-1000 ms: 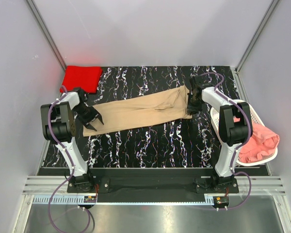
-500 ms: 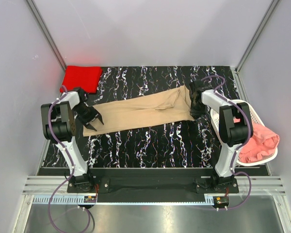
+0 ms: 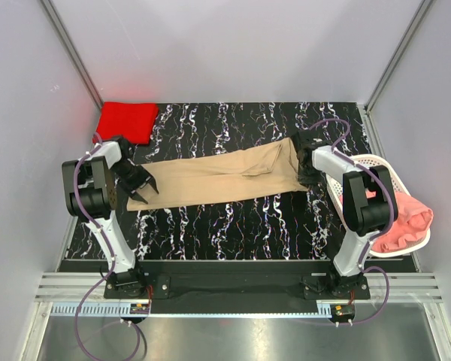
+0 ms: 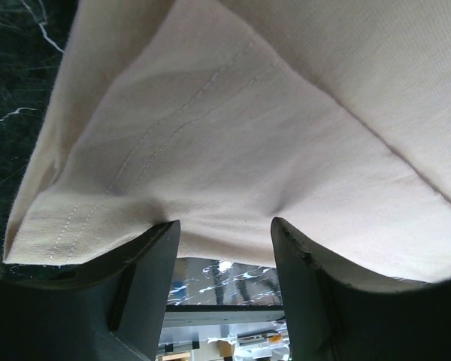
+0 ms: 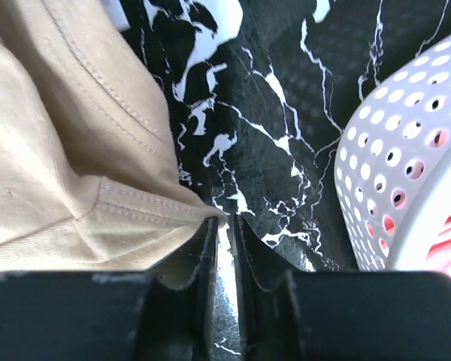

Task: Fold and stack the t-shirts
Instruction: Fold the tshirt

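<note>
Stretching away from the white lattice basket point(image 3: 376, 161) toward the side of the black marbled table point(image 3: 233, 218) farthest from it, the tan t-shirt point(image 3: 218, 174) lies as a long, narrow band. Its nearer end stops just beside the basket's rim. There the right gripper point(image 3: 304, 167) sits on the shirt's corner with its fingers point(image 5: 203, 248) drawn almost together, leaving only a thin slit. The hemmed corner meets their tips, but I cannot tell whether it is pinched. At the shirt's end farthest from the basket, the left gripper point(image 3: 143, 183) stands with its fingers point(image 4: 152, 263) well apart and the stitched hem lying across their tips, not clamped. A salmon-pink t-shirt point(image 3: 406, 222) is heaped in the basket, spilling over its outer rim. A folded red t-shirt point(image 3: 126, 120) rests in the back corner opposite the basket.
</note>
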`<state>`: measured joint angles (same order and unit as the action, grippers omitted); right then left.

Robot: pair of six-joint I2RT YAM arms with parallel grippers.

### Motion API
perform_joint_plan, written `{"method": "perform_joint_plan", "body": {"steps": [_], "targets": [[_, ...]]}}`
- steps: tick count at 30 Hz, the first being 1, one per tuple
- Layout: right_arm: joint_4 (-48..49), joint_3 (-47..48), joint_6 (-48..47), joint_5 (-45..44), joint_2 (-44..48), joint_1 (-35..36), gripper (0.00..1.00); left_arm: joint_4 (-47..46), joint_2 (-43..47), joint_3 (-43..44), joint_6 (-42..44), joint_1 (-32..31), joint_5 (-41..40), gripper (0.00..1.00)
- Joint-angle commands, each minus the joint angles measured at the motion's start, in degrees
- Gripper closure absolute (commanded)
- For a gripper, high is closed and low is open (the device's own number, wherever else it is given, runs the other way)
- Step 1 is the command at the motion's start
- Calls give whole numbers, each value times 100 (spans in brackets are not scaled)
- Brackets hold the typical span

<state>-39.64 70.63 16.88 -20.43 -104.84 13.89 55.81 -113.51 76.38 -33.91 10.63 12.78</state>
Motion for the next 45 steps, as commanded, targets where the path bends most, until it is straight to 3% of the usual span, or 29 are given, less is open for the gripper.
{"method": "perform_joint_plan", "body": {"steps": [1,3,6,8,11,15,20,26,34,38,41,42,43,45], "targets": [[-44,-75,51,-348,341,-18,80,-369,-110,-105,306,141,-838,41],[-114,-93,157,-77,534,-27,78,-396,-22,-167,315,141,-803,41],[-27,-216,332,556,719,-27,65,-448,31,-211,333,141,-733,41],[165,-418,464,662,754,-35,63,-466,49,-246,324,141,-698,41],[158,-428,500,820,536,-35,65,-501,66,-281,332,141,-671,41],[237,-515,474,1031,631,-35,74,-483,66,-264,350,141,-680,41],[448,-945,324,1427,1122,-35,68,-492,66,-255,350,141,-645,41],[755,-1280,254,1665,1019,-27,63,-492,57,-255,333,141,-636,41],[651,-481,131,1305,280,-27,59,-484,14,-308,341,141,-662,41],[378,-348,131,980,77,-27,65,-492,5,-282,333,141,-689,41],[405,-559,34,708,156,-27,79,-483,-30,-238,350,141,-724,41],[352,-577,34,559,165,-27,94,-466,-39,-229,359,141,-750,41],[247,-577,60,218,200,-27,100,-466,-57,-220,359,141,-759,41],[255,-725,35,-318,314,-27,100,-440,-83,-185,376,149,-811,41]]}}
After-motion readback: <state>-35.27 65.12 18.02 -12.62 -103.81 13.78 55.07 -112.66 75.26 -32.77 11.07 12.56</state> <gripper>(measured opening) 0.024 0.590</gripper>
